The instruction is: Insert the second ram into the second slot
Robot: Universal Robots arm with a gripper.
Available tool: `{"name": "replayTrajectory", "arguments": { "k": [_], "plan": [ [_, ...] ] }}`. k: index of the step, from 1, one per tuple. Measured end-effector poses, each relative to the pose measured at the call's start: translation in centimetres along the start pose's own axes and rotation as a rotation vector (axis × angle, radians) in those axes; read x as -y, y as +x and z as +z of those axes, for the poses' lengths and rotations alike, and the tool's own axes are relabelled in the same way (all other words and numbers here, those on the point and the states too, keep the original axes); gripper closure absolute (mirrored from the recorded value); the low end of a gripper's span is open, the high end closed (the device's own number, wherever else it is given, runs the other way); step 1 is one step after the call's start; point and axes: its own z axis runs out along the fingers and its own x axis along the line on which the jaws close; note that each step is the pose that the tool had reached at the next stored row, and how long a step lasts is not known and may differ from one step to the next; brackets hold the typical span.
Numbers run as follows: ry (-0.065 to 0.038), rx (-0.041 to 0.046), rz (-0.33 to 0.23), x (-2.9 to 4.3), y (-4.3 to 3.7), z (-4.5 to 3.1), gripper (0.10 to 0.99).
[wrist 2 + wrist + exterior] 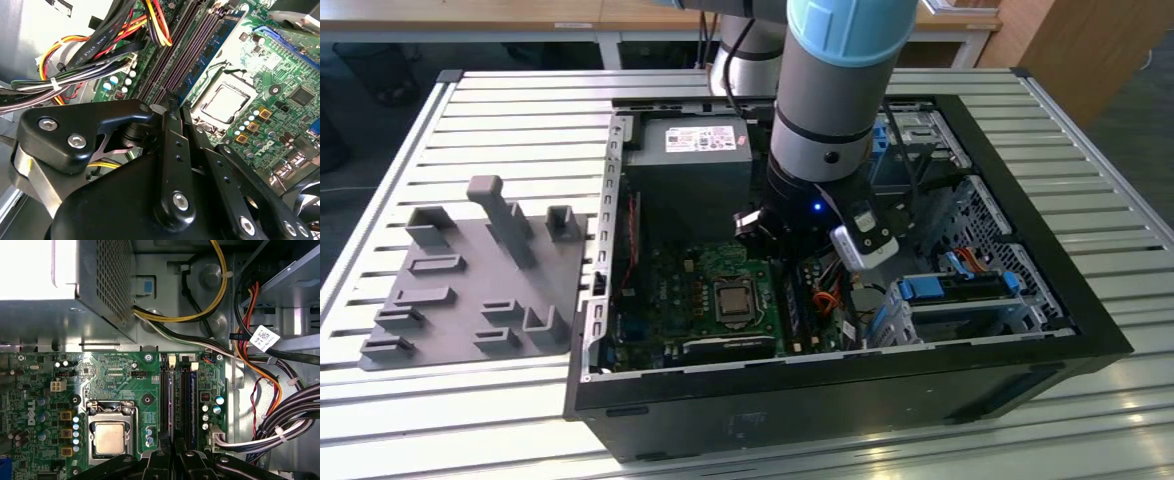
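Above mobo RAM slots (pixel 164 390), gripper (pixel 172 462); cable bundle (pixel 292 412) close beside.

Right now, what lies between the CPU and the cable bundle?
In the first wrist view, the memory slots run between the CPU and the cable bundle, with small capacitors beside them.

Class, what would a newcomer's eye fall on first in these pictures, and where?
The thick grey-and-blue robot arm reaches down into the open computer case at the exterior view's centre. Next come the green motherboard with its silver processor, and the black claw poised at the long memory slots beside it.
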Motion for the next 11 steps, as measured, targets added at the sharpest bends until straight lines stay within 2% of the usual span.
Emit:
{"name": "replayTrajectory", "arguments": {
  "k": [8,11],
  "plan": [
    [0.000,0.0000,0.002,0.02,-0.01,0.91,0.945],
    [0.000,0.0004,0.022,0.03,-0.01,1.24,0.945]
  ]
}}
